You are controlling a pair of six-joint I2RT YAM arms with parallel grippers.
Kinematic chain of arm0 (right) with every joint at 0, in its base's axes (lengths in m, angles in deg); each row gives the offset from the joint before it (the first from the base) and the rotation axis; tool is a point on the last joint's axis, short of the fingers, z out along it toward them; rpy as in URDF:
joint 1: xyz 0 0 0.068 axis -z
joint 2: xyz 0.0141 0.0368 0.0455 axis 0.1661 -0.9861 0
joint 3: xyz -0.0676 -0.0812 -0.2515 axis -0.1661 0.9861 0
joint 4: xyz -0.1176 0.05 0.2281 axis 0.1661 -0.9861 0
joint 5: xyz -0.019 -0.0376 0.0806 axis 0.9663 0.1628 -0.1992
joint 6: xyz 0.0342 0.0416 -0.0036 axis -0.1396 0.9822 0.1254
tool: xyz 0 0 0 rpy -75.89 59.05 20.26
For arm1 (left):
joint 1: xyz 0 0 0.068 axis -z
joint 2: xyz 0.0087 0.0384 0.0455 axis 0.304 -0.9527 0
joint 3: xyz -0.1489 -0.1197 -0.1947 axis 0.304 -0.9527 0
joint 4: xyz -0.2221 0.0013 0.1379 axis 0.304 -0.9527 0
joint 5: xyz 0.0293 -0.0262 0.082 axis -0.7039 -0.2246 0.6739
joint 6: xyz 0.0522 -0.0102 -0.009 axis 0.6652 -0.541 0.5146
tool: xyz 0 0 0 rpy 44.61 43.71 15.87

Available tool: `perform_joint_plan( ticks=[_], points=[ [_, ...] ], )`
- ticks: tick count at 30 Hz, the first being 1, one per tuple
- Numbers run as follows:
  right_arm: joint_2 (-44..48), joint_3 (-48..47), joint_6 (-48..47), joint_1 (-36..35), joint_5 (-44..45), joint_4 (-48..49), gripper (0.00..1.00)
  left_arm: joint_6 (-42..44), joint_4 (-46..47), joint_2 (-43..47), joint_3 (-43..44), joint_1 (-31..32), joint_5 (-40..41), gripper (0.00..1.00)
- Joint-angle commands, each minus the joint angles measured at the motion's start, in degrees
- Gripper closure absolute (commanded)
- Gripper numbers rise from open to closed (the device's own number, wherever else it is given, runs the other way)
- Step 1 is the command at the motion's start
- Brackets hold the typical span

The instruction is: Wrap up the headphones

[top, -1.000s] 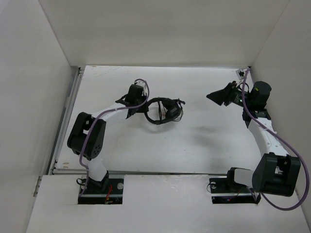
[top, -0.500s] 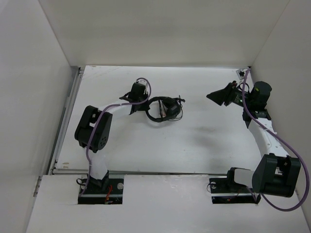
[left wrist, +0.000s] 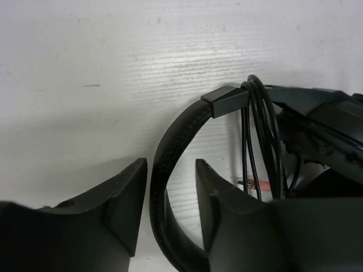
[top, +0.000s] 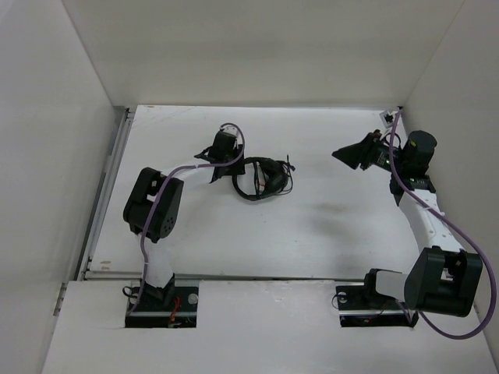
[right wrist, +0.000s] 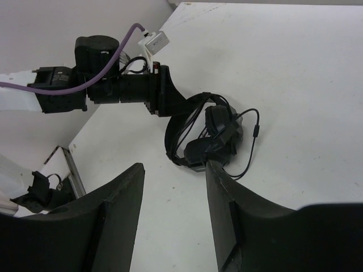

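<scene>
The black headphones (top: pixel 263 178) lie on the white table (top: pixel 312 226), at about the centre, with the thin black cable wound over the headband (left wrist: pixel 170 141). My left gripper (top: pixel 232 165) is at their left end. In the left wrist view it (left wrist: pixel 170 170) is open, its fingers (left wrist: pixel 122 198) on either side of the headband with a gap on the right. Cable turns (left wrist: pixel 258 130) and a pink plug (left wrist: pixel 264 185) show beside it. My right gripper (top: pixel 343 154) is open and empty, raised at the far right; its view (right wrist: pixel 174 167) looks at the headphones (right wrist: pixel 210 136) with a loose cable loop (right wrist: pixel 252 141).
White walls close the table on the left, back and right. A metal rail (top: pixel 109 187) runs along the left edge. A small white camera (top: pixel 384 117) sits on my right arm's wrist. Purple robot cables (top: pixel 460 234) trail along both arms.
My left arm has swung its elbow inward and the gripper has shifted slightly right and toward the back at the headband. The headphones barely moved. The right arm has not moved.
</scene>
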Motion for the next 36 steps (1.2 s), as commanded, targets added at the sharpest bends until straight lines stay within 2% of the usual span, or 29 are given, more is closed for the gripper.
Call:
perform_joint_plan(
  ticks=[1, 7, 12, 13, 15, 18, 20, 22, 24, 26, 28, 29, 32, 36],
  points=[
    [1.53, 0.52, -0.79, 0.41, 0.11, 0.95, 0.47, -0.22, 1.83, -0.28, 2.46, 0.52, 1.02, 0.57],
    [1.88, 0.61, -1.4, 0.33, 0.11, 0.08, 0.46, 0.57, -0.8, 3.57, 2.11, -0.18, 0.85, 0.46],
    [3.2, 0.52, -4.73, 0.41, 2.82, -3.69, 0.46, 3.38, -5.28, 13.41, 2.72, -2.29, -4.41, 0.45],
    [3.63, 0.34, -6.05, 0.59, 4.05, -5.1, 0.47, 4.78, -6.33, 16.13, 3.16, -2.47, -6.26, 0.43],
    [4.6, -0.53, -10.0, 1.2, 8.0, -9.57, 0.47, 7.68, -8.7, 21.49, 4.39, -2.47, -9.95, 0.36],
    [6.62, -3.08, -18.95, 1.82, 18.53, -19.94, 0.47, 10.76, -14.23, 28.53, 7.46, -2.82, -13.04, 0.25],
    [8.38, -4.31, -25.72, 2.0, 26.18, -26.44, 0.46, 12.7, -18.54, 33.36, 8.79, -4.3, -13.13, 0.12],
    [9.96, -4.67, -30.56, 2.87, 32.16, -31.19, 0.46, 14.19, -21.01, 37.32, 7.92, -7.63, -13.04, 0.01],
    [12.24, -4.58, -34.43, 5.14, 37.78, -35.33, 0.46, 15.07, -23.38, 41.79, 5.55, -13.94, -13.04, 0.0],
    [14.26, -4.23, -35.59, 8.22, 39.56, -36.83, 0.43, 15.86, -24.71, 44.27, 4.23, -19.4, -13.22, 0.0],
    [15.32, -4.23, -36.73, 11.91, 40.36, -39.37, 0.35, 17.53, -26.29, 46.03, 3.17, -25.29, -13.05, 0.0],
    [15.24, -4.75, -37.34, 13.75, 39.75, -41.56, 0.0, 18.67, -27.43, 46.39, 2.99, -28.02, -12.96, 0.0],
    [13.58, -6.25, -40.77, 19.2, 36.5, -48.69, 0.0, 22.18, -31.2, 46.22, 2.73, -35.75, -12.78, 0.0],
    [10.42, -8.44, -40.78, 23.88, 39.65, -55.27, 0.0, 25.0, -32.19, 46.3, -1.04, -45.42, -12.69, 0.0]
  ],
)
